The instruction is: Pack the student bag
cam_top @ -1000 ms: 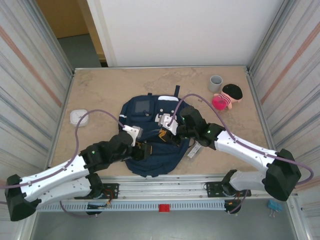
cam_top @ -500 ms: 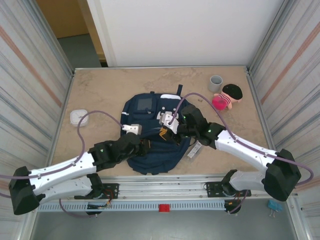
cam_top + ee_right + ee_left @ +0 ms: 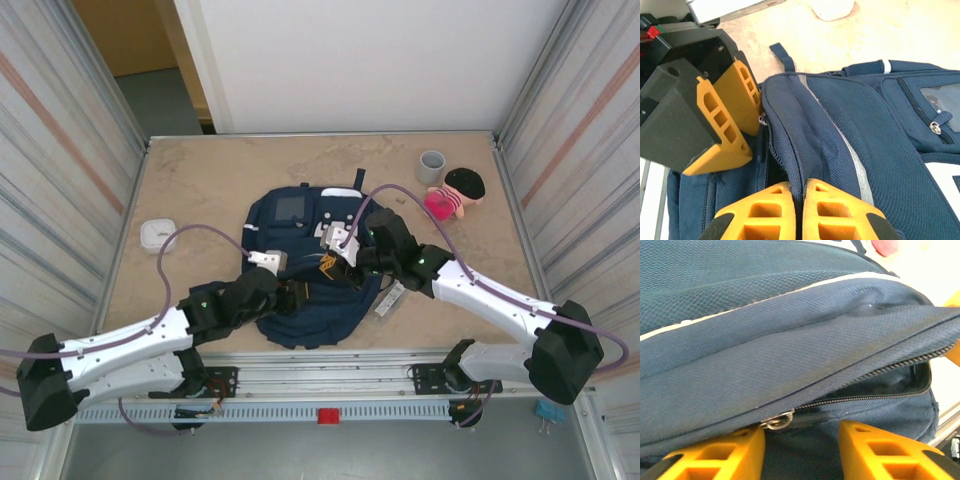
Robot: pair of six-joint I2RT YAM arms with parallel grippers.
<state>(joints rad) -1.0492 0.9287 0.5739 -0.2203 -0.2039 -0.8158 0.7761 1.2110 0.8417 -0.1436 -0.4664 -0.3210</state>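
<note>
Risk: the right gripper (image 3: 800, 186) is pinched tight on a thin fold of the student bag (image 3: 850, 145) directly beneath it and may slip, while the left gripper (image 3: 802, 431), jaws half parted, has the zipper pull (image 3: 777, 420) just ahead, ungripped (an off-line close would miss it).

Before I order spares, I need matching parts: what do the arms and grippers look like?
Both arms have white links, black joints and a looping purple cable. The left gripper and right gripper have black bodies and blocky orange fingers with ribbed cut-outs.
</note>
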